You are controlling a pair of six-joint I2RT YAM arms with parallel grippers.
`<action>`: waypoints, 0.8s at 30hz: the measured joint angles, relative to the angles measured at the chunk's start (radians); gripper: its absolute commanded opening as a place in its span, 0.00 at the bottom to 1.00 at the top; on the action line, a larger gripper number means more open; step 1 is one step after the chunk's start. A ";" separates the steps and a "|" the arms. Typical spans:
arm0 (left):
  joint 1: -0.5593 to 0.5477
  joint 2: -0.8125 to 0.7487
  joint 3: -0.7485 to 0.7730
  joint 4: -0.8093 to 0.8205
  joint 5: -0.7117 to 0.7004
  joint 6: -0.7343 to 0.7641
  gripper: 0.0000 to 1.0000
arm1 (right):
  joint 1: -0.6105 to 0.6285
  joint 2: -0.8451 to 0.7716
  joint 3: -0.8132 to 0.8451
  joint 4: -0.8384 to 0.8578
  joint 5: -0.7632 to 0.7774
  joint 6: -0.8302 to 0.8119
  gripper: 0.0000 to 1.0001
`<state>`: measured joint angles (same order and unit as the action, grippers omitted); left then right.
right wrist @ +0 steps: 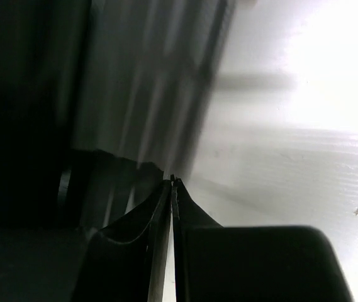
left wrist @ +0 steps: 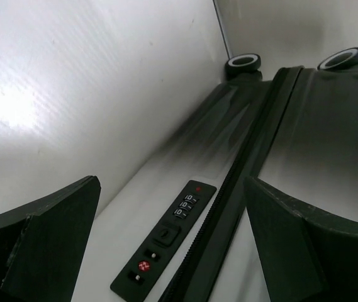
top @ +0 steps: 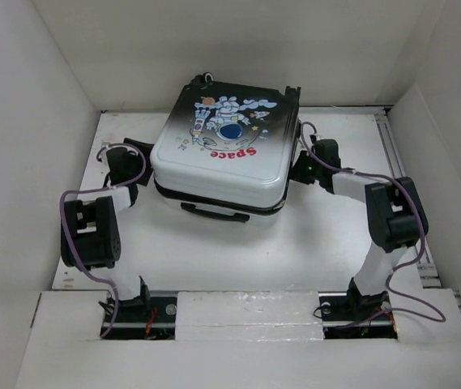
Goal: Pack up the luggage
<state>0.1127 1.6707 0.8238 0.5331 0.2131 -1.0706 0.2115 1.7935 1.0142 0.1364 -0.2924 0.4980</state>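
Note:
The luggage (top: 222, 154) lies flat and closed in the middle of the table, astronaut print and red "Space" word facing up, black carry handle (top: 214, 213) toward me. My left gripper (top: 137, 154) is open and empty at its left side. In the left wrist view that gripper (left wrist: 171, 189) frames the combination lock panel (left wrist: 166, 236) and the closed black zipper line (left wrist: 241, 182) on the suitcase side. My right gripper (top: 307, 162) sits against the right side of the case. In the right wrist view (right wrist: 173, 182) its fingers are pressed together with nothing between them, beside the shell (right wrist: 147, 94).
Two black wheels (left wrist: 243, 63) (left wrist: 341, 58) show at the far end of the case. White walls (top: 52, 121) enclose the table on the left, back and right. A metal rail (top: 400, 162) runs along the right edge.

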 measured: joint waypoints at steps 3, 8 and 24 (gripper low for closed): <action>-0.041 -0.069 -0.068 0.009 -0.048 -0.017 0.94 | 0.006 0.019 -0.004 -0.013 0.023 -0.028 0.12; -0.171 -0.251 -0.228 0.003 -0.169 -0.059 0.94 | -0.018 -0.040 -0.064 0.015 0.087 -0.088 0.18; -0.629 -0.962 -0.391 -0.451 -0.705 0.008 0.98 | -0.154 -0.044 -0.089 0.009 0.004 -0.196 0.52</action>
<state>-0.5163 0.7086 0.4324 0.0818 -0.4923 -1.0622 0.0574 1.7493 0.9253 0.1452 -0.2886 0.3019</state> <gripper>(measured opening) 0.971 0.475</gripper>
